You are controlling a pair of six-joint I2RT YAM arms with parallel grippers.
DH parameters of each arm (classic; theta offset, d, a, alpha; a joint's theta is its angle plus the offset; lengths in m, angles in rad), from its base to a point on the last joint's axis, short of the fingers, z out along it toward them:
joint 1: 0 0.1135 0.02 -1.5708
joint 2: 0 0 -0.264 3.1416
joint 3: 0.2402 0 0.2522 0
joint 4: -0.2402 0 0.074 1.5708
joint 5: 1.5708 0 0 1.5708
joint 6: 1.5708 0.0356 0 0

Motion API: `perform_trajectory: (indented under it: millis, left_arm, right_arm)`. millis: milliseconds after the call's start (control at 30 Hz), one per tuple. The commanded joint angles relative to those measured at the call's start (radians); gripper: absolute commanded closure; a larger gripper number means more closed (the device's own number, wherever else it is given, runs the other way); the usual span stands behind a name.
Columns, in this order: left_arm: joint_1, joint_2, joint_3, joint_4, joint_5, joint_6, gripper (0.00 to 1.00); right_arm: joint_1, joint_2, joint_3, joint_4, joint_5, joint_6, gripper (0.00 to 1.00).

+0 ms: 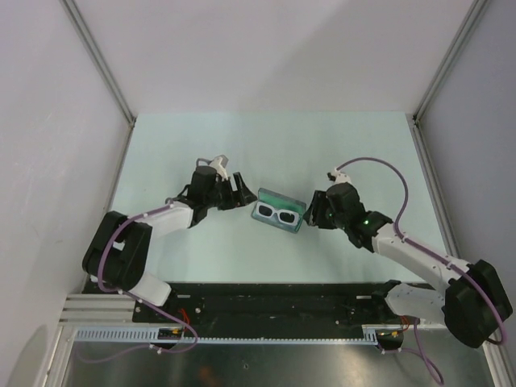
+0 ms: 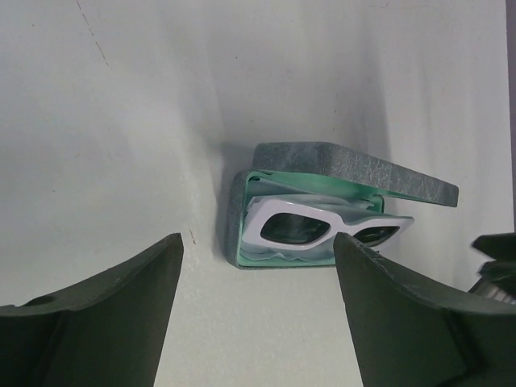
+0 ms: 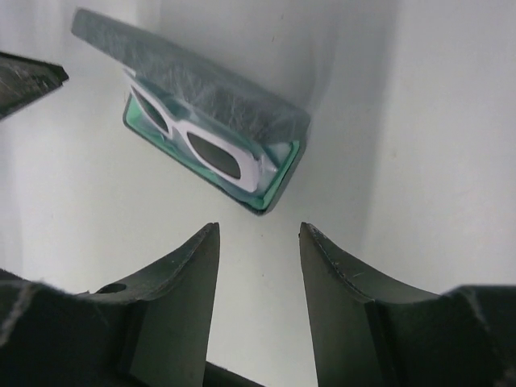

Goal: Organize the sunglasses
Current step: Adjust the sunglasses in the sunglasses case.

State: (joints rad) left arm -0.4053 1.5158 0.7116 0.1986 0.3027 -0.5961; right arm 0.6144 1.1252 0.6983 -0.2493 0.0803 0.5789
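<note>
The sunglasses, white frame with dark lenses, lie folded inside the open grey case with a mint-green lining at the table's middle. They also show in the left wrist view and in the right wrist view; the case lid stands half raised over them. My left gripper is open and empty just left of the case. My right gripper is open and empty just right of the case. A pale cloth lies under the sunglasses in the case.
The pale green table is bounded by white walls at the back and both sides. The black base rail runs along the near edge.
</note>
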Motion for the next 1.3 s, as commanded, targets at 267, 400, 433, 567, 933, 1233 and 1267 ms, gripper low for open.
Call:
perform_trajectory:
  millis: [267, 400, 433, 567, 933, 1233, 1267]
  left_arm:
    - [-0.007, 0.064, 0.055, 0.038, 0.018, -0.067, 0.23]
    - [-0.007, 0.064, 0.057, 0.038, 0.001, -0.061, 0.23]
    - [-0.007, 0.063, 0.055, 0.038, -0.004, -0.062, 0.23]
    - [-0.007, 0.078, 0.083, 0.038, -0.005, -0.059, 0.21]
    - [-0.009, 0.107, 0.097, 0.038, 0.007, -0.056, 0.3]
    - [-0.023, 0.122, 0.094, 0.038, 0.036, -0.054, 0.42]
    - [-0.024, 0.127, 0.095, 0.038, 0.042, -0.056, 0.42]
  right_arm:
    - [0.085, 0.174, -0.12, 0.511, 0.093, 0.233, 0.5]
    - [0.123, 0.197, -0.128, 0.522, 0.177, 0.246, 0.48]
    - [0.128, 0.199, -0.128, 0.515, 0.203, 0.243, 0.47]
    - [0.133, 0.205, -0.132, 0.482, 0.24, 0.251, 0.44]
    - [0.133, 0.28, -0.132, 0.522, 0.248, 0.236, 0.46]
    - [0.128, 0.315, -0.132, 0.571, 0.233, 0.256, 0.62]
    - [0.127, 0.317, -0.132, 0.573, 0.228, 0.269, 0.64]
